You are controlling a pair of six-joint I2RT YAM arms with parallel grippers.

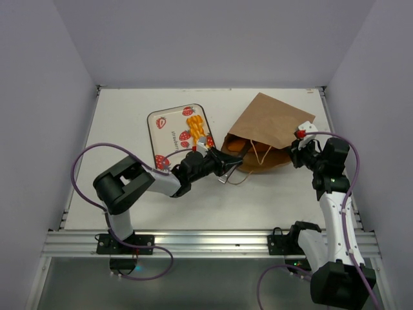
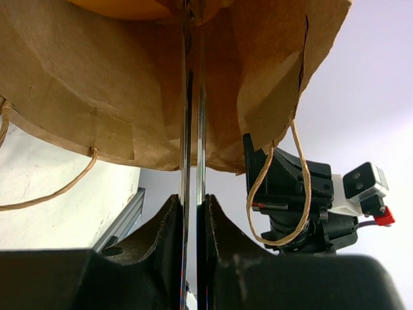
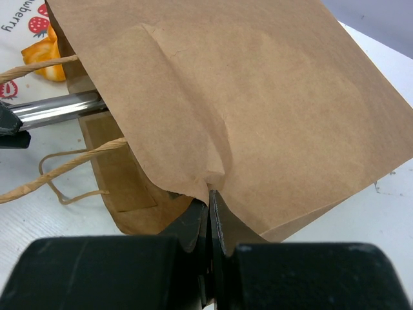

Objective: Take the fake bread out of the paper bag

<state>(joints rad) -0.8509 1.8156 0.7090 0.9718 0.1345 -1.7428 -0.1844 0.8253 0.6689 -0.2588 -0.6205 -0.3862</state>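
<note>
While right fingers (image 3: 188,227) pinch the paper bag (image 3: 258,97), left fingers (image 2: 161,234) clamp tongs (image 2: 191,161); tray (image 1: 165,139) reads "strawberry".

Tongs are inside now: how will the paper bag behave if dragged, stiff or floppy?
Probably floppy: the paper bag creases and puckers where the right gripper pinches its edge. The paper looks thin, so it is likely light and may slide along with the tongs unless held. Its thin loop handles lie limp and could snag.
</note>
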